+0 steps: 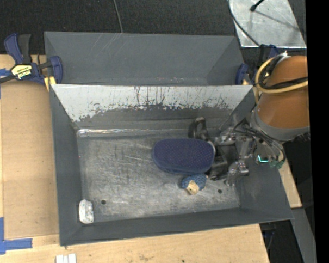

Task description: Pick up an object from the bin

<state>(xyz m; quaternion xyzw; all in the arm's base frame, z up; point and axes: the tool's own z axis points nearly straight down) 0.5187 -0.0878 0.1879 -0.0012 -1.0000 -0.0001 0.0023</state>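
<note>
Gripper (211, 149), fingers spread apart, straddles the nearest end of the blue oval mesh pad (179, 156), apparently placed for closing. A small tan-and-blue piece (192, 185) lies just beside it.

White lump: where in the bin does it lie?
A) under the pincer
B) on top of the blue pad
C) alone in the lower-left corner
C: the white lump sits by itself in the bin's lower-left corner, well apart from the blue pad.

The bin (128, 184) is dull, scratched grey metal, the blue oval pad (182, 154) toward 2 o'clock looks like matt mesh cloth, the lump (85, 211) at 8 o'clock shiny, foil-ish.
</note>
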